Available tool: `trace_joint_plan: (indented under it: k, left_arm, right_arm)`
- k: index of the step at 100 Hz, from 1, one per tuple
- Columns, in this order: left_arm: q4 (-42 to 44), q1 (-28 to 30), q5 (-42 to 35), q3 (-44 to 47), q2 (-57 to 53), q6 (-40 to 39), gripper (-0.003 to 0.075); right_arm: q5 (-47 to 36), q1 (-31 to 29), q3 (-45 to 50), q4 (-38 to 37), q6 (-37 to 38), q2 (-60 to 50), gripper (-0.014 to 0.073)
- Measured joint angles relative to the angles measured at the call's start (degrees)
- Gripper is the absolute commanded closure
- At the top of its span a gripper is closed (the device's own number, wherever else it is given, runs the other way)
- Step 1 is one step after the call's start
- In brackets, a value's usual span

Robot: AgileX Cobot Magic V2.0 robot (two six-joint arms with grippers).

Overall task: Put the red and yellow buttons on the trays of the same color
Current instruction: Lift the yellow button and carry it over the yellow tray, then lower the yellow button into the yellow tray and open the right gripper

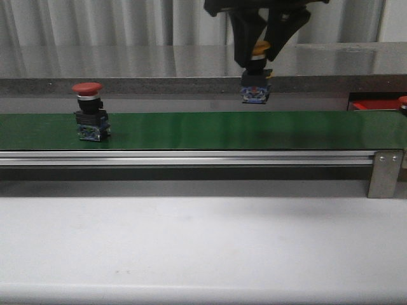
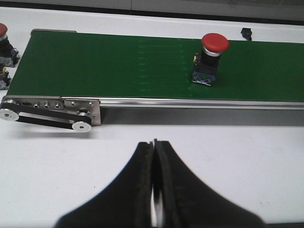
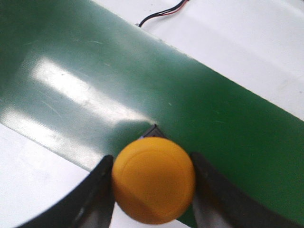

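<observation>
Pale curtain [image 1: 95, 22]; white table [image 1: 191, 241]

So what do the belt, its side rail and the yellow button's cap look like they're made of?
The green belt looks like smooth rubber or PVC, semi-glossy: it shows soft glare streaks. The side rail looks like brushed aluminium: pale grey, with a linear sheen. The yellow button, clamped in the right gripper, has a cap that looks like moulded plastic, matte to satin, uniformly coloured with a faint ring near its edge.
</observation>
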Motion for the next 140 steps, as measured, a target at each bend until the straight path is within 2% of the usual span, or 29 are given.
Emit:
trace_joint_plan:
  k: [41,96,116,140]
  left_arm:
    - [0.00,0.00,0.00,0.00,0.00,0.00,0.0741]
    - [0.00,0.00,0.00,0.00,0.00,0.00,0.0741]
    - [0.00,0.00,0.00,0.00,0.00,0.00,0.0741]
    - [0.00,0.00,0.00,0.00,0.00,0.00,0.0741]
  right_arm:
    - [-0.07,-7.01,13.85,-0.24,1.25,-12.69,0.0461]
    - [-1.74,-27.02,30.62,-0.35,1.61,-27.19,0.0461]
    - [-2.94,-33.95,34.63,-0.35,3.30,-28.46,0.0461]
    - [-8.85,-39.34,40.79,0.46,3.66,-28.55,0.0461]
